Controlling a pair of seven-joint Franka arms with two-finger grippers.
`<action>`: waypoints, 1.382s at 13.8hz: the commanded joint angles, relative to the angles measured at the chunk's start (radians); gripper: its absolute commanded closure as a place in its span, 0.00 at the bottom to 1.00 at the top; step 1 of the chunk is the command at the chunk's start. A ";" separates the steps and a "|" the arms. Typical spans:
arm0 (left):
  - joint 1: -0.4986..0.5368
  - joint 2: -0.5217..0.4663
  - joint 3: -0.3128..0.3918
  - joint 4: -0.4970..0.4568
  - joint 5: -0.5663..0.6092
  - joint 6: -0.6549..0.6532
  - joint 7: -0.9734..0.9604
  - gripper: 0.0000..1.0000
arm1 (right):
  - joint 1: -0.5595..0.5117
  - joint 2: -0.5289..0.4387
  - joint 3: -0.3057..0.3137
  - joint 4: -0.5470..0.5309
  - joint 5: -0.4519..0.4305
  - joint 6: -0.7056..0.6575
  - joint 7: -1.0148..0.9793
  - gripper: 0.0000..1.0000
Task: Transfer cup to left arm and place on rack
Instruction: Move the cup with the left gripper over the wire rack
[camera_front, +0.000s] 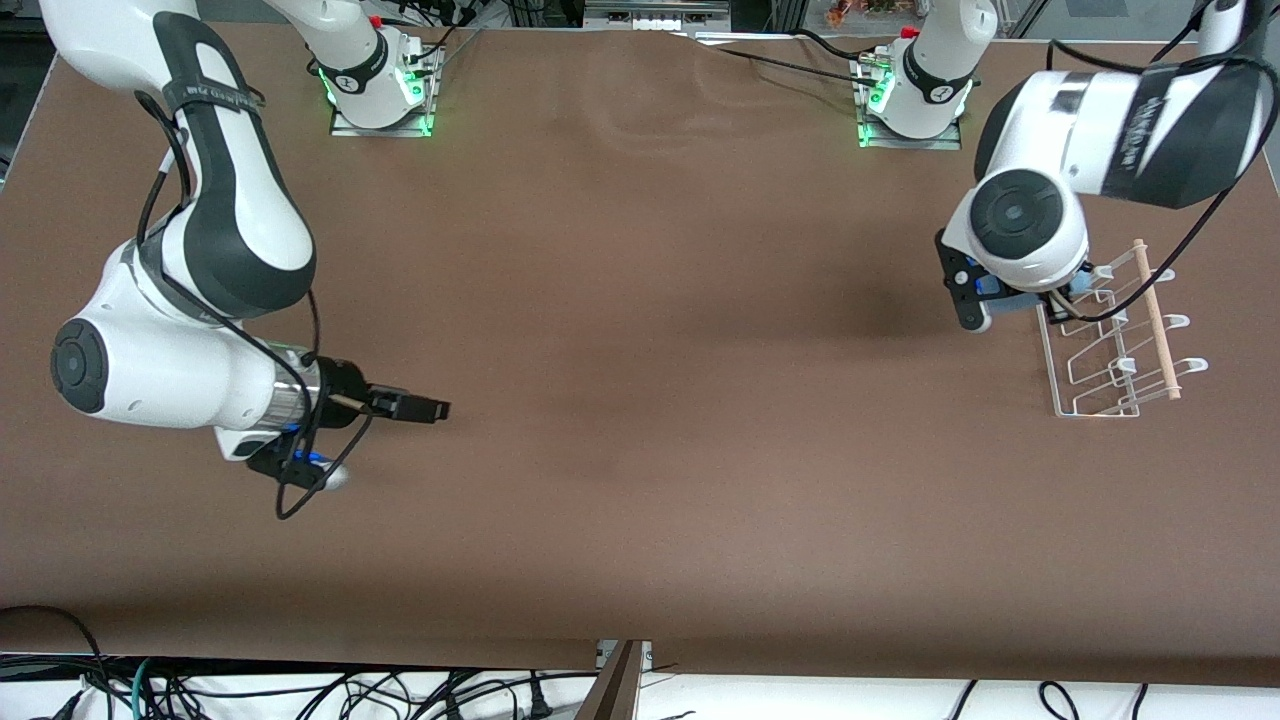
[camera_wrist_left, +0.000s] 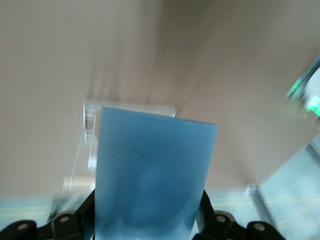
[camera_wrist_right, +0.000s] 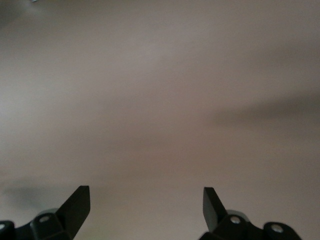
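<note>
While my left gripper (camera_wrist_left: 150, 227) hangs over the rack (camera_front: 1120, 340) at the left arm's end of the table (camera_front: 640, 400), its fingers are clamped on the cup (camera_wrist_left: 152, 175), which fills most of the left wrist view. From the front I see only a sliver of blue under the wrist, right at the rack's end farthest from the camera (the arm covers the rest). A white wire edge of the rack shows just past the cup's rim in the wrist view. The wooden rod (camera_front: 1156, 320) lies across the white pegs. My right gripper (camera_front: 432, 408) is high over bare table toward the right arm's end, fingers (camera_wrist_right: 75, 207) spread apart with nothing between them.
</note>
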 joint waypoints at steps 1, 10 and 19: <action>-0.005 -0.022 -0.006 -0.147 0.244 -0.008 -0.103 1.00 | -0.006 -0.060 -0.059 -0.069 -0.112 -0.025 -0.020 0.00; 0.065 -0.165 -0.056 -0.718 0.773 0.133 -0.344 1.00 | -0.020 -0.244 -0.163 -0.162 -0.344 -0.110 -0.261 0.00; 0.090 -0.128 -0.024 -0.840 0.881 0.142 -0.638 1.00 | -0.084 -0.476 -0.088 -0.244 -0.377 -0.142 -0.264 0.00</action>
